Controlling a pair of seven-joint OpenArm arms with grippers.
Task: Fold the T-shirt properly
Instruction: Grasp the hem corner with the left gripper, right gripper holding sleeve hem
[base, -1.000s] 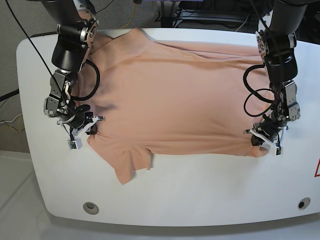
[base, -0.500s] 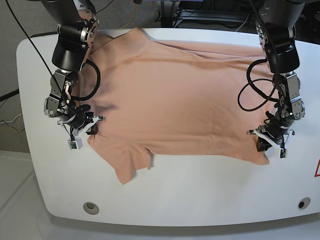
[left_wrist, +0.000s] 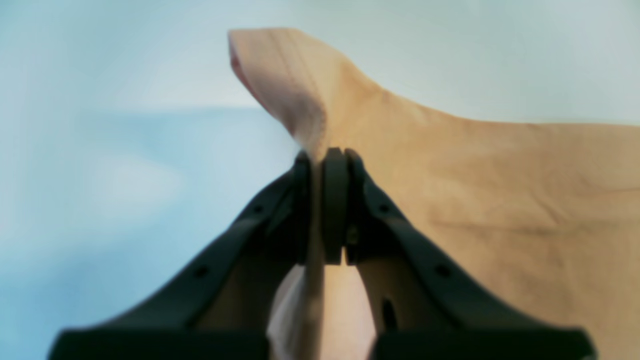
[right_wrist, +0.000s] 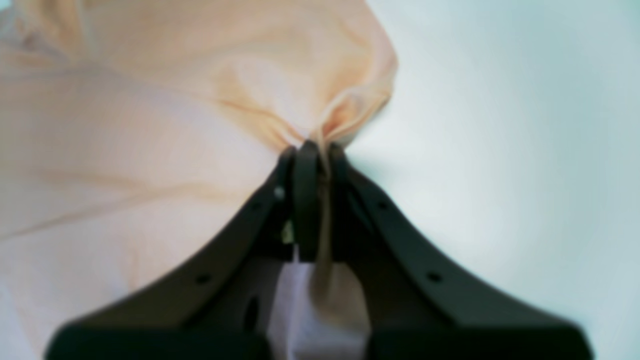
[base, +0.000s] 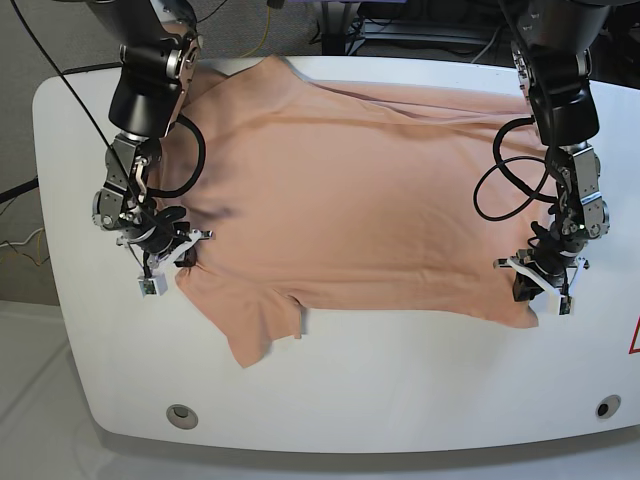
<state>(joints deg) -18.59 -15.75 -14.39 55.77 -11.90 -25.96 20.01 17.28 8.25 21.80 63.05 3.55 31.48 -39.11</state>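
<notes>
Salmon T-shirt (base: 350, 190) flat on white table (base: 400, 380), both claws pinching its edge

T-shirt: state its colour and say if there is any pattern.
The T-shirt is plain salmon pink, with no pattern visible; the base view shows it best.

1. A robotics lab or test room: two black robot arms (base: 150, 90) are mounted over a white rounded desk (base: 400, 380).
2. Loose cables (base: 260, 25) and dark equipment sit behind the desk.
3. Grey carpet floor (base: 60, 35) lies beyond, and a red warning sticker (base: 634, 340) marks the desk's edge.
</notes>
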